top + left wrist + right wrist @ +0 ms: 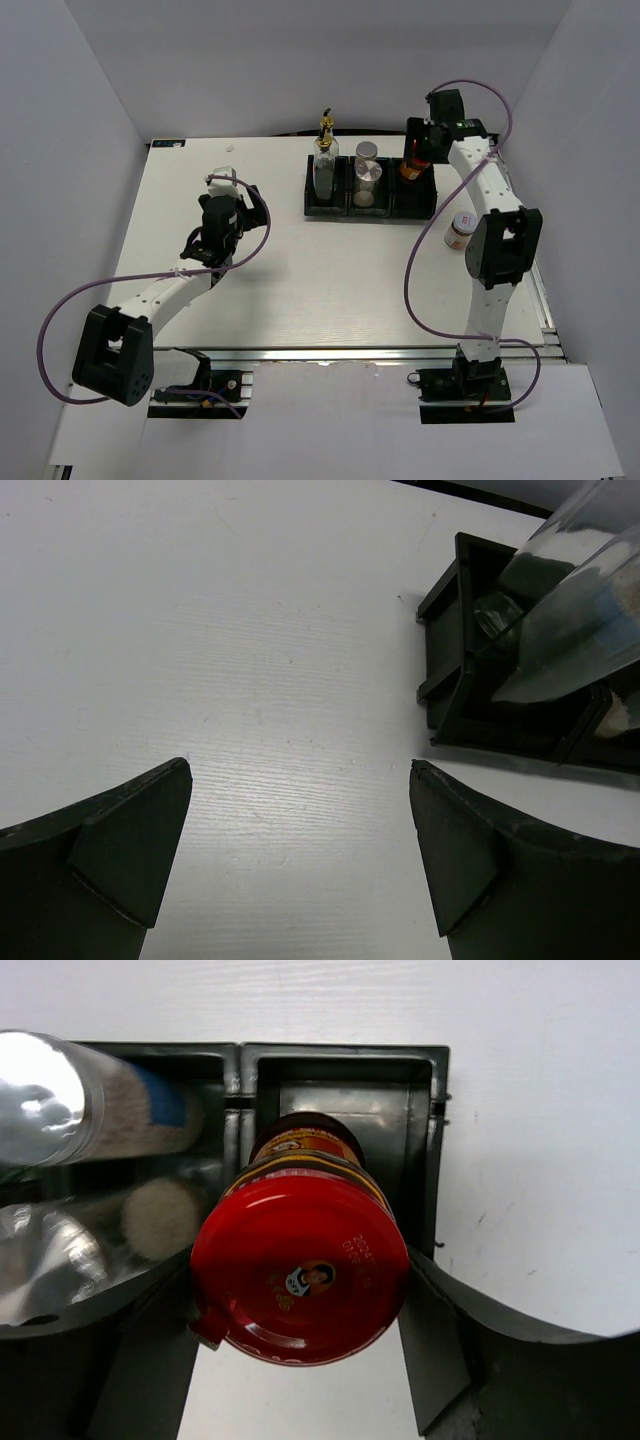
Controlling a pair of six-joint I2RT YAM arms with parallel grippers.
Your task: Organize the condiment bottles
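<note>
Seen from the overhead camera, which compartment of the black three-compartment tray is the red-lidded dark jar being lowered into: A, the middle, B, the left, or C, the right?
C: the red-lidded dark jar is being lowered into the black tray's rightmost compartment, inside the right gripper.

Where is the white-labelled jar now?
Top view: the white-labelled jar stands on the table just right of the tray's near right corner, beside the right arm.
</note>
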